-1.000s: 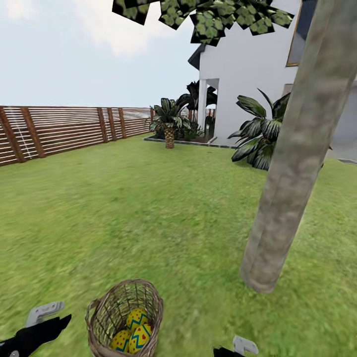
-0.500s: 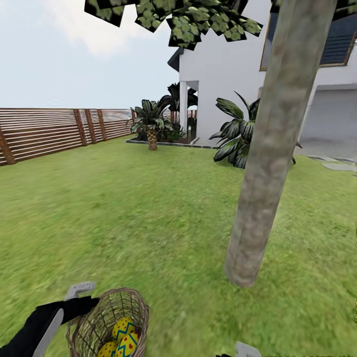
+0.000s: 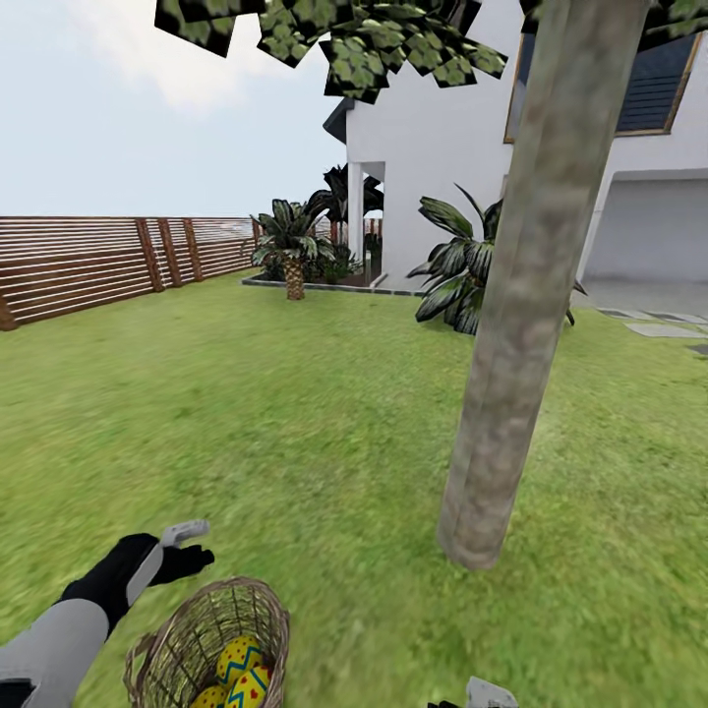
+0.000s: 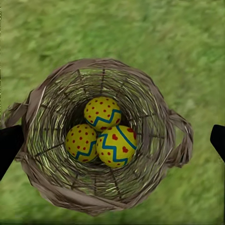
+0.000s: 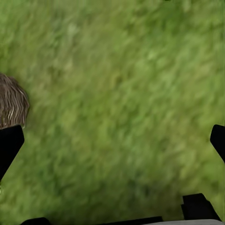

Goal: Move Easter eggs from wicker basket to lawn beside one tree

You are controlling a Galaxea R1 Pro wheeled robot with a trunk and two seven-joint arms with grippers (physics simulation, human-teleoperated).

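All three Easter eggs (image 4: 103,133) lie clustered at the bottom of the wicker basket (image 4: 49,101), touching one another; none is out yet. The basket stands upright on the lawn (image 3: 295,413), at the bottom left of the head view, with the tree (image 3: 511,324) near it to the right, its trunk base on open grass. Left gripper (image 4: 112,140) is poised directly above the basket mouth, fingers spread wide with one dark fingertip at each side of the wrist view; nothing held. Right gripper (image 5: 112,140) looks down on bare grass beside the basket's edge, fingers likewise apart and empty. Judged step: first pick, approach stage, no egg grasped. The next move would need a straight descent through the rim without snagging the weave, centring on the top egg before closing.
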